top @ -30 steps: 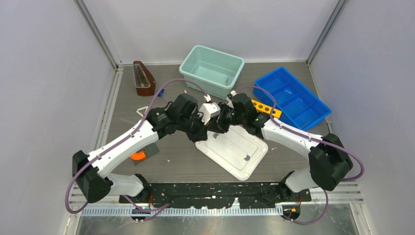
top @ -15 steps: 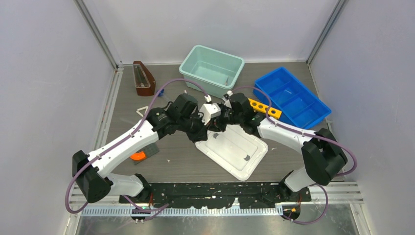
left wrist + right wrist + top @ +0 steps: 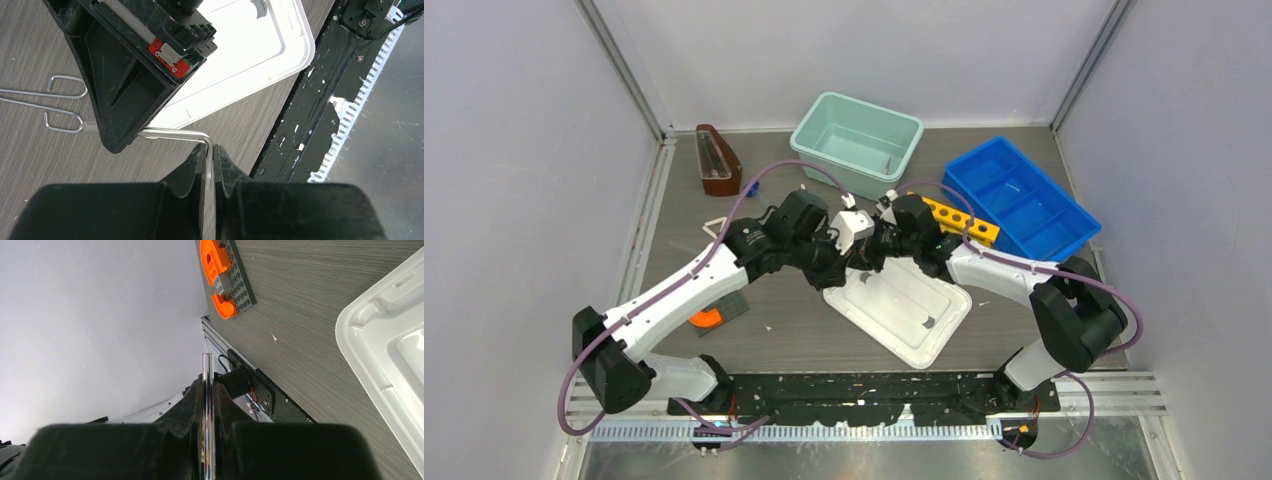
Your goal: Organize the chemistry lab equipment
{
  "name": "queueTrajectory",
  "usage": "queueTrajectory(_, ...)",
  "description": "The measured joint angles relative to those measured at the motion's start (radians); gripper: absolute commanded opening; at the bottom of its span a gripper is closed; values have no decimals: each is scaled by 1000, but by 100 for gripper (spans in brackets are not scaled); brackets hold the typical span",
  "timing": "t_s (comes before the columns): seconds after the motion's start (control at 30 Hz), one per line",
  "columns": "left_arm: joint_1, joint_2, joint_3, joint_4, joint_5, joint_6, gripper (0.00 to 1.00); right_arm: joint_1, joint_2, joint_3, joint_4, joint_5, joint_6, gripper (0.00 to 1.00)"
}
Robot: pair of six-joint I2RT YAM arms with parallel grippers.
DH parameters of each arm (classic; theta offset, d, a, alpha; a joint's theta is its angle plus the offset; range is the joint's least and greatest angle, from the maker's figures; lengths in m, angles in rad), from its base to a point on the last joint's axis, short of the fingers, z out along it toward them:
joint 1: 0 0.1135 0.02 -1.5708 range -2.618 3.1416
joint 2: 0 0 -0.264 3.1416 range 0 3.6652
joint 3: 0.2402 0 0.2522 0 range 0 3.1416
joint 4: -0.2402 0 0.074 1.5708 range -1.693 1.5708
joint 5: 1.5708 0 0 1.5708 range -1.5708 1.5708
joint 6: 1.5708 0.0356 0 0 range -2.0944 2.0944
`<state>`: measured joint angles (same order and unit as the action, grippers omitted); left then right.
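Note:
In the left wrist view my left gripper (image 3: 210, 150) is shut on one leg of a bent clear glass rod (image 3: 172, 133). The rod's other leg runs left under my right gripper's black body. In the right wrist view my right gripper (image 3: 207, 385) is shut on a clear glass rod (image 3: 207, 370) that sticks out past the fingertips. From above the two grippers (image 3: 842, 262) (image 3: 871, 252) meet over the far corner of a white lid (image 3: 924, 325). The silver wire tongs (image 3: 60, 105) lie on the table beside them. A small white triangle (image 3: 714, 226) and a small blue knob (image 3: 751, 187) lie at the far left.
A teal bin (image 3: 824, 125) stands at the back, a blue divided tray (image 3: 1064, 215) at back right, and a yellow holed rack (image 3: 969, 221) between them. A brown holder (image 3: 716, 160) stands at back left. An orange piece on a grey baseplate (image 3: 709, 318) lies by the left arm.
My right arm has swung in, its elbow moving left and its gripper a little left. The left arm has held still. The left gripper stays shut on glass, and the right has now shut on glass too.

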<state>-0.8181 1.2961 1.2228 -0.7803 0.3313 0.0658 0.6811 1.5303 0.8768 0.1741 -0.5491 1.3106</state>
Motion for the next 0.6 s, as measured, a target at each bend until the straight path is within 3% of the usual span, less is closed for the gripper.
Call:
queueTrajectory(0.23,-1,0,0,1,-27,-1,37,-18,-2,-25,71,20,53,1)
queueTrajectory(0.43,-2,0,0,4,-53,-5,48,-62,-21,-34,118,31,81,1)
queueTrajectory(0.5,-2,0,0,5,-61,-6,64,-80,-25,-34,117,28,81,1)
queueTrajectory(0.6,-3,-2,2,-2,-68,-9,79,-129,-39,-34,107,29,73,1)
